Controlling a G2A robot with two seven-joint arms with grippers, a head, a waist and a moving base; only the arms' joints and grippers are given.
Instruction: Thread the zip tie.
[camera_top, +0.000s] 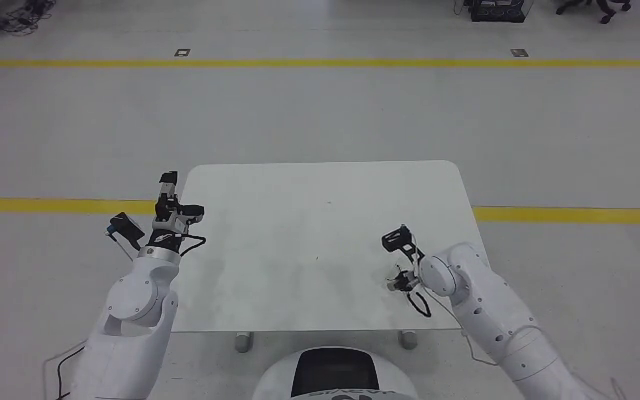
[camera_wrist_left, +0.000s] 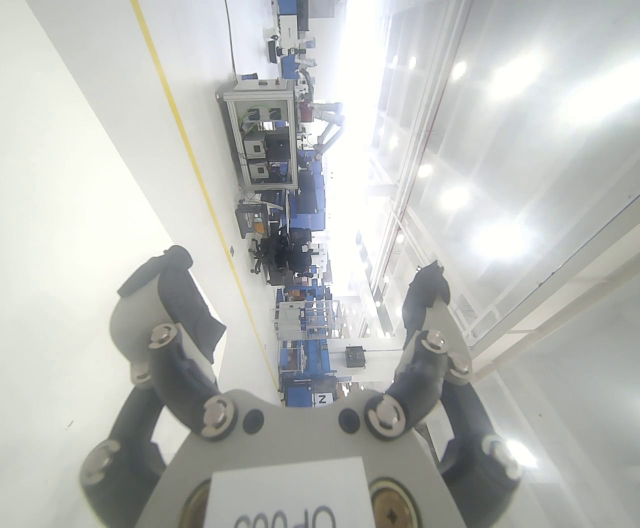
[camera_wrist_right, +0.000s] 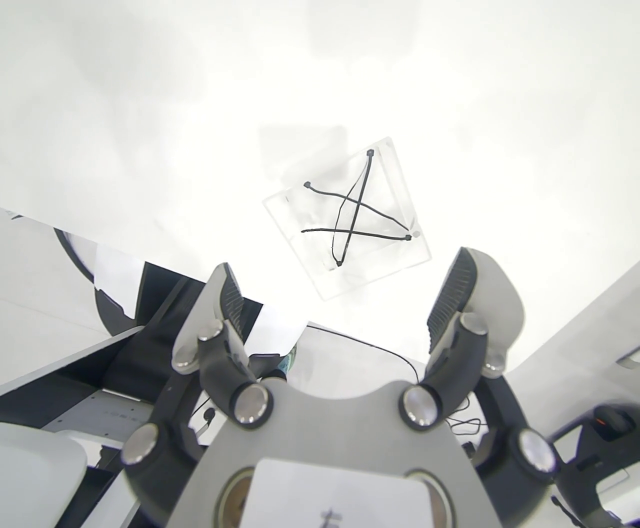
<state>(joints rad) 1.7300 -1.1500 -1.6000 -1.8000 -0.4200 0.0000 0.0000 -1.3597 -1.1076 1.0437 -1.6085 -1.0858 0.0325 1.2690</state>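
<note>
From above, the left gripper (camera_top: 167, 185) is hanging just off the left edge of the tabletop (camera_top: 320, 250), and the right gripper (camera_top: 400, 262) is hovering near its right edge. In the left wrist view, the fingers (camera_wrist_left: 170, 300) are standing wide apart, gripping nothing. In the right wrist view, the fingers (camera_wrist_right: 450, 295) are likewise spreading wide, empty, facing a clear tray (camera_wrist_right: 387, 255) lying close to a tabletop edge, with four black zip ties (camera_wrist_right: 357, 215) crossing inside it.

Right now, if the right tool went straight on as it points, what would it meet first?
Likely the clear tray holding black zip ties on the table; the open right tool aims roughly there, depth unclear.
</note>
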